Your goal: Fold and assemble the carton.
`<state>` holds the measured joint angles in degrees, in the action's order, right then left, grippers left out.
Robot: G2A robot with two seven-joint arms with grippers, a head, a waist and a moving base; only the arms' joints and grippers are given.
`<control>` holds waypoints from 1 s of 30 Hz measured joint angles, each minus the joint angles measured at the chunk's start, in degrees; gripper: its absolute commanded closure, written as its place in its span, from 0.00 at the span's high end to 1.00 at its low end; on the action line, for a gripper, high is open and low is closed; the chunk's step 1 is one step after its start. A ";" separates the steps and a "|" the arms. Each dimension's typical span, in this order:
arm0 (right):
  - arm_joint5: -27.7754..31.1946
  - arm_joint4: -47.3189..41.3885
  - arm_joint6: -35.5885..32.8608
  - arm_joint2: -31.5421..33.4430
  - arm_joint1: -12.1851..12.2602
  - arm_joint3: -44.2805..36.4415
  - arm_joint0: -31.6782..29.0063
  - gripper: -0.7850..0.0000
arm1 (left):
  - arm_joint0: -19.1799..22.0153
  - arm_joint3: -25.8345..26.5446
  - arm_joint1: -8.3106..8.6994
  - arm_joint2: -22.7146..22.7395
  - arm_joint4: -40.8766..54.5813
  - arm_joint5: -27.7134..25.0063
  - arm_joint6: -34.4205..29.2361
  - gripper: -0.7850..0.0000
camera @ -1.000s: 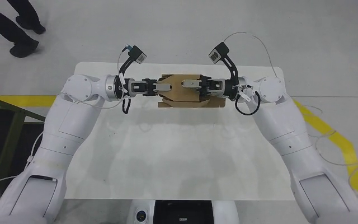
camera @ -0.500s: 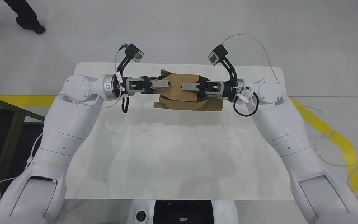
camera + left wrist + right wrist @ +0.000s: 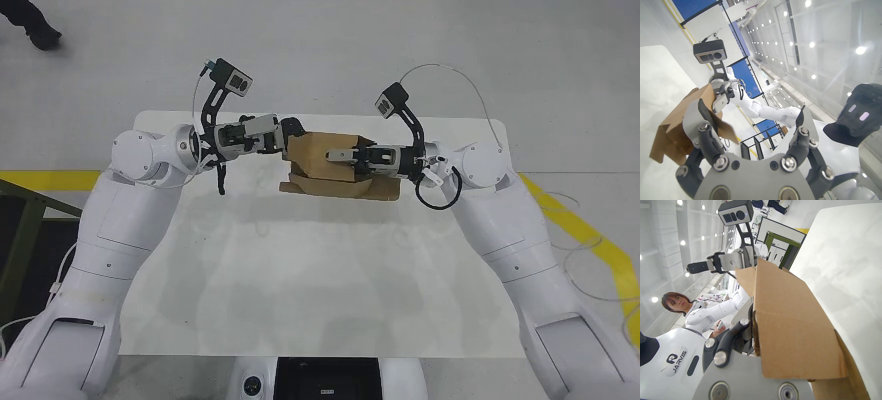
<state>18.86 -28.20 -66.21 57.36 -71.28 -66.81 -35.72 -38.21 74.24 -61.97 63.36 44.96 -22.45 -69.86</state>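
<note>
carton (image 3: pixel 312 150) (image 3: pixel 672 125) (image 3: pixel 791 317): brown cardboard, partly folded, at the far middle of the white bench (image 3: pixel 300 300), between both arms.
left end effector (image 3: pixel 290 130) (image 3: pixel 753 111): fingers spread wide at the carton's left end, one finger (image 3: pixel 703 111) against a loose flap (image 3: pixel 726 130).
right end effector (image 3: pixel 340 157) (image 3: pixel 721 98): pinching the carton's top panel from the right.
</note>
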 measured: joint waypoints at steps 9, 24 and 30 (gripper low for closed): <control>-0.13 0.32 1.16 -0.36 -0.29 -0.68 -0.02 0.00 | 0.63 0.22 -1.17 -2.43 2.30 1.06 -1.47 1.00; -0.79 0.85 1.66 -0.12 -0.44 -1.86 -0.23 0.00 | 2.93 -1.65 -2.60 -4.46 1.95 1.52 -3.72 1.00; -1.09 1.23 1.60 1.40 -0.02 -1.76 -0.89 0.00 | 3.38 -3.98 -2.54 -2.51 1.78 0.89 -3.15 1.00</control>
<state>17.77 -26.97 -64.60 58.76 -71.30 -68.57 -36.62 -34.84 70.27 -64.51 60.85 46.73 -21.56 -73.01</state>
